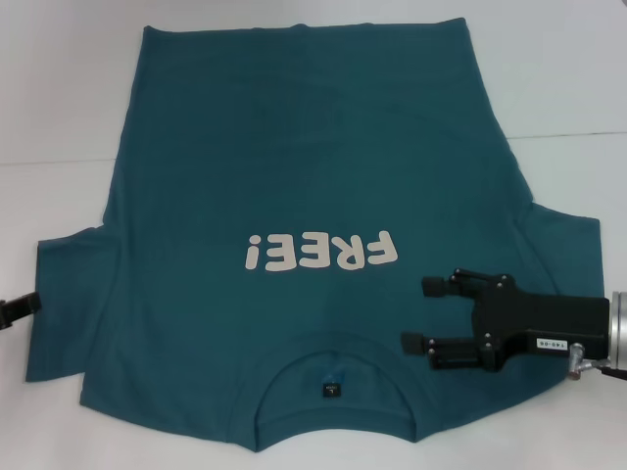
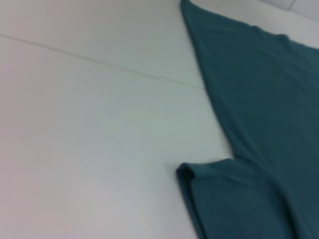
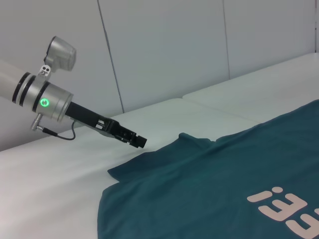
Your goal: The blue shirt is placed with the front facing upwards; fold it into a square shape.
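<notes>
The blue shirt [image 1: 313, 166] lies flat and spread out on the white table, front up, with cream "FREE!" lettering [image 1: 319, 253] and the round neck with its dark label [image 1: 331, 389] nearest me. My right gripper [image 1: 424, 314] hovers open over the shirt's right shoulder area, fingers pointing toward the collar, nothing between them. My left gripper [image 1: 18, 307] sits at the outer edge of the left sleeve [image 1: 67, 294]. In the right wrist view the left gripper [image 3: 134, 139] stands just beside the sleeve tip of the shirt [image 3: 209, 189]. The left wrist view shows the shirt [image 2: 259, 99] and that sleeve [image 2: 214, 199].
The white table [image 1: 59, 98] has a faint seam [image 2: 99, 62] running across it beside the shirt. A pale panelled wall [image 3: 164, 50] rises behind the table's far side. Bare table surface shows on both sides of the shirt.
</notes>
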